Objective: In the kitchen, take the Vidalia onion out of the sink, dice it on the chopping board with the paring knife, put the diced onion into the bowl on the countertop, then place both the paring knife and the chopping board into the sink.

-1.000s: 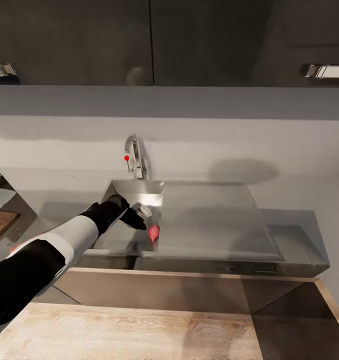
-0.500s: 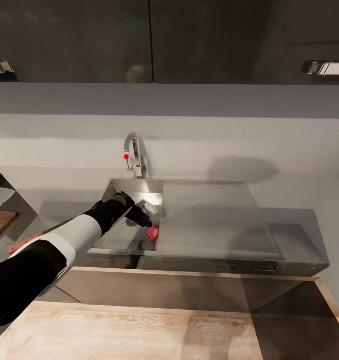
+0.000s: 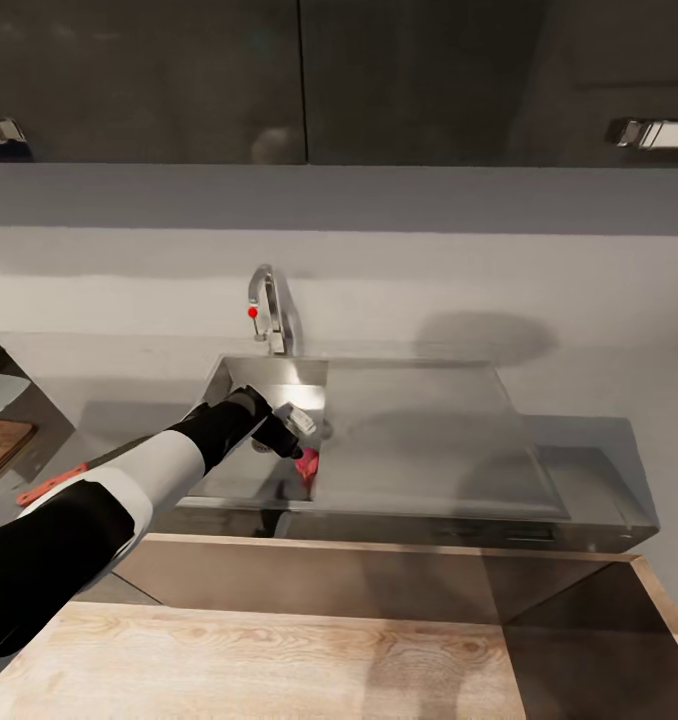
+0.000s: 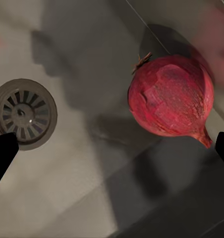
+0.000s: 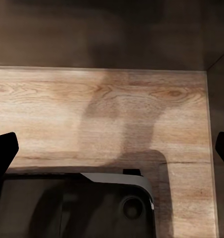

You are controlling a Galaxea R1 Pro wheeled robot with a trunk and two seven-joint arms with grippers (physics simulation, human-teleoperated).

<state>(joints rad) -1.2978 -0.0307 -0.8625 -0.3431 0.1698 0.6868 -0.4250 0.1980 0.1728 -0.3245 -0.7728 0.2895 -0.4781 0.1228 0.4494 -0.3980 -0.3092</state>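
My left gripper (image 4: 112, 148) hangs in the sink (image 3: 279, 385), fingers spread wide, above the Vidalia onion (image 4: 170, 94) lying on the basin floor near the drain (image 4: 25, 114).

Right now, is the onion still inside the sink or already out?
Inside. The Vidalia onion lies on the sink floor beside the drain, below the left gripper's open fingers, ungrasped.
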